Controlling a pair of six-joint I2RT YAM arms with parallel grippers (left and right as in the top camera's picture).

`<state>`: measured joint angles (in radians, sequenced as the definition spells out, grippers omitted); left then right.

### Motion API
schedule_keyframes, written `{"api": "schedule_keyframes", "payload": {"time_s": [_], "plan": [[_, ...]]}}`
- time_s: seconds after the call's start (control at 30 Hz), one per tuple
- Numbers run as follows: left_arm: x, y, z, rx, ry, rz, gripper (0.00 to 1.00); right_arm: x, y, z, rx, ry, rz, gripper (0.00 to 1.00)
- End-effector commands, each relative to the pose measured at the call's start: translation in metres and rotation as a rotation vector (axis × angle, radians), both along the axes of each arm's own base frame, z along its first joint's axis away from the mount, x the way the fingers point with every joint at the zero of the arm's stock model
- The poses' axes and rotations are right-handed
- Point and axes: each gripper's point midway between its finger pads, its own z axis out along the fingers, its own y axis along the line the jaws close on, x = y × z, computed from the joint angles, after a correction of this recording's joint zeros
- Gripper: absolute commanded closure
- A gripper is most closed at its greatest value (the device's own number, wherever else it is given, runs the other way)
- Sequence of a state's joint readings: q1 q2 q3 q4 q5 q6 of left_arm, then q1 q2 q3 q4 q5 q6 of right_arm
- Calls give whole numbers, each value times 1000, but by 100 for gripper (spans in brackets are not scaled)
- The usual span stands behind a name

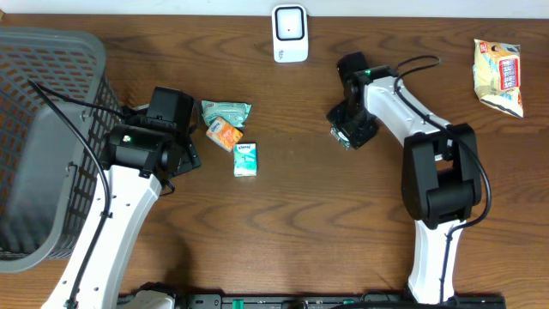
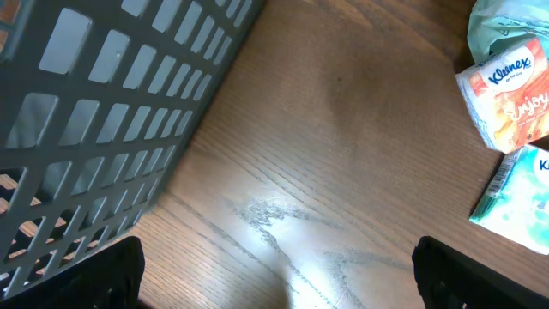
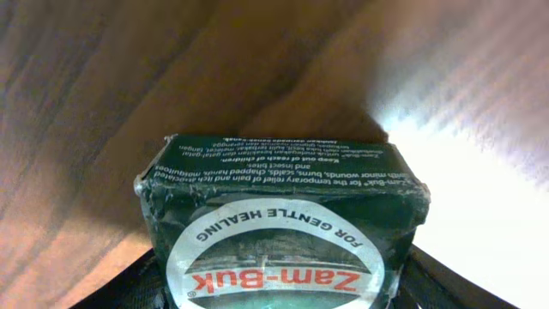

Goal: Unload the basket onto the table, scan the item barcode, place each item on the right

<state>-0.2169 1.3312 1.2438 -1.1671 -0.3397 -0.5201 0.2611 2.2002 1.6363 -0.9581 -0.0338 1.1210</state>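
— Right claw [image 1: 352, 130] is down over the Zam-Buk box [image 3: 283, 215], do you see? Its dark fingers [image 3: 120, 287] stand one on each side of the box.

— Are they pinching it?

— I cannot tell. They sit right along its two sides, but the close view does not show whether they press on it or only flank it.

— Where is the box, then?

— On the wooden table [image 1: 309, 223], right of the middle, lying flat with its oval label up. From the wrist camera the small print on its far face reads upside down. The white scanner [image 1: 290, 34] stands at the back edge of the table, and the box lies nearer the robot and a little to the right, apart from it.

— And the left claw [image 2: 279, 287]?

— Spread wide, nothing between its tips, hanging over bare wood. The grey basket [image 1: 43, 146] is just beside it on its left.

— What lies on its other side?

— Three tissue packs, close together. There is an orange Kleenex pack [image 1: 225, 133], a white-and-teal Kleenex pack [image 1: 246, 160] just beside it on the robot's side, and a green pack [image 1: 226, 111] touching the orange one.

— Anything else?

— A snack packet [image 1: 499, 75] at the far right corner, well apart from both arms.
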Motion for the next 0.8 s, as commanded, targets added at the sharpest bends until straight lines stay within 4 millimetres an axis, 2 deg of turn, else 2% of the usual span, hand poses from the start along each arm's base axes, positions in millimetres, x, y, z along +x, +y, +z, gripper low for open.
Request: {"api": "schedule_keyframes", "payload": {"time_s": [0.0,0.1,0.2,0.33,0.53,0.67,0.77], "plan": [[0,4,3,9,-11,13,2,7,-6,-3,-7,-9,188,37],[0,4,3,9,-11,13,2,11,5,7,53,-34,272,37],[0,4,3,9,-11,13,2,14,22,20,145,-66,348,41],[0,4,3,9,-11,13,2,12,47,39,287,-111,452,40],[0,4,3,9,-11,13,2,9,65,52,402,-126,471,39],[0,4,3,9,-11,13,2,30,95,77,585,-257,505,40],[0,4,3,9,-11,13,2,49,107,94,654,-347,491,48]]}}
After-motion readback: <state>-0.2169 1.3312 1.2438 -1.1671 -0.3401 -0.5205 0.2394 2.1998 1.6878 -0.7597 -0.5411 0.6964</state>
